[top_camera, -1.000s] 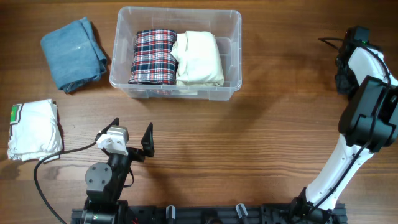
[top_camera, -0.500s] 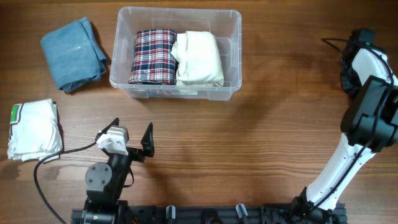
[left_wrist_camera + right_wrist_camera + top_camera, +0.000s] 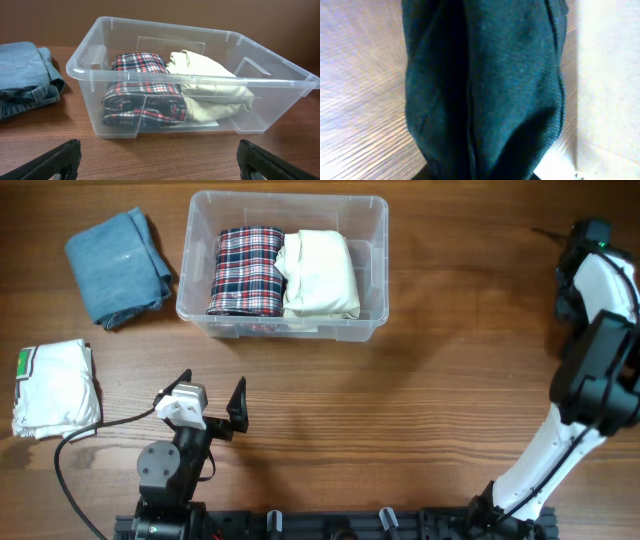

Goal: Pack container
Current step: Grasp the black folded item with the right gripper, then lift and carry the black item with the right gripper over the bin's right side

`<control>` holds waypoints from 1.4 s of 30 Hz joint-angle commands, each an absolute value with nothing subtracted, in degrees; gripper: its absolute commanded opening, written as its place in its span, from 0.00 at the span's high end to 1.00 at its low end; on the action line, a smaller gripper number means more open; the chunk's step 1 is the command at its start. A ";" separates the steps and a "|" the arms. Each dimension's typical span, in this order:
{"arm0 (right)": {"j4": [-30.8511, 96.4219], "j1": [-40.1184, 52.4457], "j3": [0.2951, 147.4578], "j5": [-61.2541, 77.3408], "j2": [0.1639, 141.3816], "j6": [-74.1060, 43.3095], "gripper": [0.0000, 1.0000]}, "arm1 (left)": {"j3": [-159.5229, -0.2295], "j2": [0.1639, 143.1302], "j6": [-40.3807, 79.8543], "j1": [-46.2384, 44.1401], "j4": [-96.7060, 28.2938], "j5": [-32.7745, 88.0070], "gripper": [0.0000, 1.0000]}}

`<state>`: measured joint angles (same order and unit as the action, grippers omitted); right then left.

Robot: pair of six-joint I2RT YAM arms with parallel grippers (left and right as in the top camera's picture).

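A dark green cloth (image 3: 485,85) is filling the middle of the right wrist view, sitting so close that its weave is blurring, and no fingers are showing there. From overhead, the right gripper (image 3: 572,275) is lying mostly under its own arm, so I am not making out how its jaws stand or what the cloth is. In the left wrist view, the bottom edge is cutting off the left gripper's fingers (image 3: 55,160), and the left edge is clipping the folded jeans (image 3: 25,80).

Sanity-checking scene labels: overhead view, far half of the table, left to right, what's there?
Folded denim → container, holding a plaid garment then a cream garment → right arm.
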<state>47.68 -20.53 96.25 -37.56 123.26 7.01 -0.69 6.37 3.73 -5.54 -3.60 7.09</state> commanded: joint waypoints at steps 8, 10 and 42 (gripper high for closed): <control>48.97 0.43 98.06 -26.96 98.32 -1.98 0.78 | -0.32 6.17 3.81 -5.78 -3.68 6.98 0.00; 50.00 6.70 98.06 -26.63 96.75 -3.22 0.76 | -0.32 6.17 3.81 -5.78 -3.68 6.98 0.00; 35.22 36.64 98.04 -25.89 111.28 -12.10 0.76 | -0.32 6.17 3.81 -5.78 -3.68 6.98 0.00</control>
